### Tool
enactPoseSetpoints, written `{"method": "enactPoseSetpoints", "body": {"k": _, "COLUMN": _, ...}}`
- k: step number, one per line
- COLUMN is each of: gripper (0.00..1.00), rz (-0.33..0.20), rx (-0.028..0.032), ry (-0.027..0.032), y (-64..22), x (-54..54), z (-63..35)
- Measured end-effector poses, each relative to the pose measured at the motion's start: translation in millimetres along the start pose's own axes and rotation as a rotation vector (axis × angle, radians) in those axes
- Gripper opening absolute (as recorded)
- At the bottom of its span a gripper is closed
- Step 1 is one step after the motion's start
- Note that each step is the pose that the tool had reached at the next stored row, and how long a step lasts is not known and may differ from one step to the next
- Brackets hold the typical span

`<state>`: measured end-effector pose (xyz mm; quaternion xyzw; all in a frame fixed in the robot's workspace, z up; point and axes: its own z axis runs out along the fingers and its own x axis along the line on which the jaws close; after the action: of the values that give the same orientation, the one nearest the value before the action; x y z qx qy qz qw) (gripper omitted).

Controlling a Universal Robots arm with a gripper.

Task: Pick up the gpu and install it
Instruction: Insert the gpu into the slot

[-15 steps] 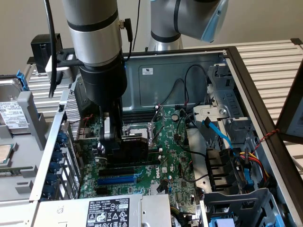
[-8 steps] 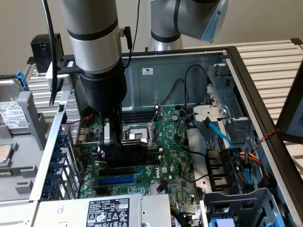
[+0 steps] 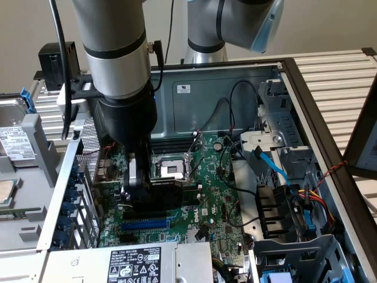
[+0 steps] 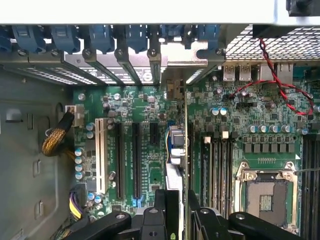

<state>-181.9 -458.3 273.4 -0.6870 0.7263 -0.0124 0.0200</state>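
The gpu (image 3: 165, 191), a black low-profile card, stands on edge inside the open computer case, low over the green motherboard (image 3: 218, 200) beside the CPU socket (image 3: 171, 170). My gripper (image 3: 136, 187) reaches straight down from above and is shut on it. In the wrist view the gpu (image 4: 185, 140) shows edge-on as a thin strip between my black fingers (image 4: 160, 210), with the gripper (image 4: 180, 210) clamped across it. Its metal bracket (image 4: 172, 55) lies at the case's rear slot openings. Whether its lower edge sits in a slot is hidden.
Long black expansion slots (image 4: 136, 150) and a white one (image 4: 100, 155) lie beside the card; a blue slot (image 3: 144, 224) is nearer the grey power supply (image 3: 135, 262). Red-black wires (image 4: 272, 80) cross the board. Drive cage and cables (image 3: 294, 212) crowd the exterior view's right.
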Motion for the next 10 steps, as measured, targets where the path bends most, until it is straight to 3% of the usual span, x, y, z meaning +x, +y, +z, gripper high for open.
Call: {"method": "enactPoseSetpoints", "body": {"k": 10, "gripper": 0.27, "rz": -0.001, "rx": -0.0003, "ry": 0.0001, "y": 2.4, "x": 0.2, "z": 2.5}}
